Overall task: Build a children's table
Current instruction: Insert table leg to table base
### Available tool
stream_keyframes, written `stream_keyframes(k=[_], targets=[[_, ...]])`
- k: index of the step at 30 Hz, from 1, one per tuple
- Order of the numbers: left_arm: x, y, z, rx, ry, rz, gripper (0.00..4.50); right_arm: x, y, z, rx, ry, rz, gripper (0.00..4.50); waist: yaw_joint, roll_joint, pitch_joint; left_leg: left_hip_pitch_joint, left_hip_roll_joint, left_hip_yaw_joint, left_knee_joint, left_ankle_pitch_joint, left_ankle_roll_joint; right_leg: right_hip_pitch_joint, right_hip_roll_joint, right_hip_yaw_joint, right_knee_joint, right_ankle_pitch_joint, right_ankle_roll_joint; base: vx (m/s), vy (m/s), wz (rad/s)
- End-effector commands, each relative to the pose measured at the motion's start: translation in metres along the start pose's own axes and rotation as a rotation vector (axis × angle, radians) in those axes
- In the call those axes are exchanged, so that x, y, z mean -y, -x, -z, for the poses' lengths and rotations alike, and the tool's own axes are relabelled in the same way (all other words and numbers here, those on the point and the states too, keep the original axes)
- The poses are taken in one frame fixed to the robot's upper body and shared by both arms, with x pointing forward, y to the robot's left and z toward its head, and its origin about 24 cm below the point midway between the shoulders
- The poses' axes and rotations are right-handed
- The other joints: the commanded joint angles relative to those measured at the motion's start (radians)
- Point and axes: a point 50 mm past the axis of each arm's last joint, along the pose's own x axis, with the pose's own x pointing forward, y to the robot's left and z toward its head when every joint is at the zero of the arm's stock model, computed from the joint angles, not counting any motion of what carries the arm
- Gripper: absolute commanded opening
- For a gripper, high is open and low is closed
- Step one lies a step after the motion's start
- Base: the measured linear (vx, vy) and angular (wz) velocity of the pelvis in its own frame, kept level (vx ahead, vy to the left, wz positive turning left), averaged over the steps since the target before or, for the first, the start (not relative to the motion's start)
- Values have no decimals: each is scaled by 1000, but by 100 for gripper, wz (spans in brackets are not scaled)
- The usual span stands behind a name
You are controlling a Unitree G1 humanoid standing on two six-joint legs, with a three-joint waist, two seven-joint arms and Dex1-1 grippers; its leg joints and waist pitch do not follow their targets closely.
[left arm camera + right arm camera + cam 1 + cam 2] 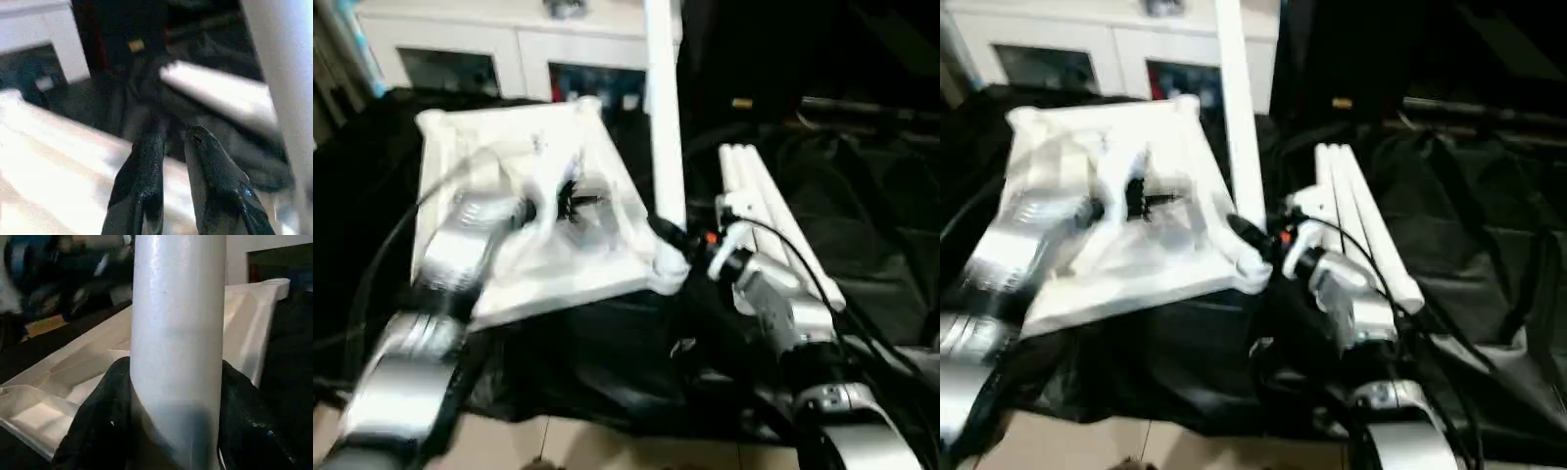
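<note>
Nearest the lens, 2 silver forearms, reaching out over black cloth [607,372]. On the left, left gripper [173,142] hovering above the ribbed underside of the tabletop [499,147], fingers a narrow slit apart and holding nothing. Tabletop lying upside down and skewed on the cloth, its near right corner just beside the right wrist. Upright leg [663,117] rising from that corner socket [668,266], looking close to vertical. Right gripper [173,431] clasped around the leg's base, 1 black finger on each side of the tube, touching it. Further right, spare legs [773,215] lying side by side on the cloth, apparently 3, well within reach. Behind everything, white cabinet [509,44] with glass doors.

Step in hand, by the look of it: seating leg 1 in its socket. To do it well:
- Keep the tube plumb over the socket; no leaning toward the cabinet.
- Brace the tabletop with the free left gripper, since a light plastic top may slide or tip on the cloth.
- Press or twist from low on the tube, where the grip already sits.
- Cannot tell whether the leg is fully home; check before letting go.
</note>
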Motion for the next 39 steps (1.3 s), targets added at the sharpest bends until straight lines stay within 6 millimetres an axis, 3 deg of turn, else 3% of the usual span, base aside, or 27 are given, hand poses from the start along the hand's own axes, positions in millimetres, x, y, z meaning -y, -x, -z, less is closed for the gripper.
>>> stream_keyframes(k=[1,2,3,4,6,9,13,16,19,22,23,25,26,27,29,31,34,39], targets=[[13,-12,-12,52,31,37,92,0,-1,-7,10,22,-9,187,6,3,-71,12,20,0,-49,-133,50,63,-73,46,-60,-63,-231,0,0,0],[20,-16,-16,70,36,62,92,0,-1,-7,7,24,-9,187,7,-1,-71,10,20,1,-47,-119,59,65,-73,47,-58,-38,-239,0,0,0],[33,-23,-23,103,40,115,92,0,-1,-7,1,28,-6,187,8,3,-71,9,19,1,-46,-114,62,65,-74,46,-58,-30,-243,0,0,0],[38,-26,-26,116,36,133,92,1,-1,-7,-3,30,-2,187,9,-2,-72,7,18,1,-45,-110,69,68,-73,45,-58,-19,-244,0,0,0],[48,-30,-31,147,40,175,92,2,0,-7,-10,35,8,187,8,5,-70,9,18,0,-45,-124,74,66,-73,45,-61,-39,-242,0,0,0],[72,-30,-44,230,58,324,92,4,1,-6,-17,43,26,187,6,1,-70,9,20,0,-45,-131,70,68,-75,44,-64,-62,-245,0,0,0],[86,-26,-48,265,51,421,92,4,1,-6,-19,46,26,187,4,2,-70,9,23,1,-46,-137,74,66,-72,44,-61,-51,-259,0,0,0],[91,-26,-44,250,43,448,92,3,0,-5,-26,56,24,187,-1,0,-67,9,20,1,-46,-153,70,67,-70,44,-67,-97,-240,0,0,0],[87,-27,-40,244,36,403,92,3,-1,-5,-28,59,24,187,-2,0,-66,10,19,1,-46,-162,66,64,-68,44,-71,-128,-225,0,0,0],[72,-25,-39,242,28,301,92,4,-1,-7,-28,65,26,187,-2,-1,-68,10,20,0,-47,-158,62,65,-68,44,-70,-125,-217,0,0,0],[59,-20,-36,229,-38,230,92,6,-1,-9,-34,78,35,187,-2,-4,-69,8,19,-2,-47,-151,63,66,-67,42,-66,-114,-210,0,0,0],[55,-18,-35,223,-65,211,109,7,0,-10,-39,83,40,187,-7,-2,-69,9,18,-2,-47,-152,62,64,-67,42,-68,-118,-201,0,0,0],[46,-10,-24,162,-92,228,127,11,2,-11,-62,105,63,187,-6,0,-70,12,20,-2,-46,-146,60,64,-67,44,-66,-110,-204,0,0,0],[45,-8,-21,148,-92,240,127,12,2,-12,-67,108,68,187,-6,-7,-70,12,20,-1,-46,-141,60,63,-68,44,-65,-109,-206,0,0,0],[41,2,-6,75,-89,302,137,17,5,-15,-89,127,82,187,-5,-1,-69,13,20,-1,-47,-128,54,62,-67,44,-59,-88,-218,0,0,0],[40,8,5,28,-100,342,160,19,6,-17,-105,138,82,187,-5,-3,-69,13,21,1,-46,-121,56,60,-66,46,-56,-75,-223,0,0,0],[40,13,20,-33,-101,393,174,21,8,-19,-127,149,79,187,-1,2,-69,19,22,3,-47,-141,47,57,-67,47,-59,-81,-227,0,0,0],[46,20,50,-139,-110,521,205,23,12,-19,-183,144,50,187,1,-1,-66,17,23,1,-51,-166,31,59,-69,48,-60,-99,-225,0,0,0]])
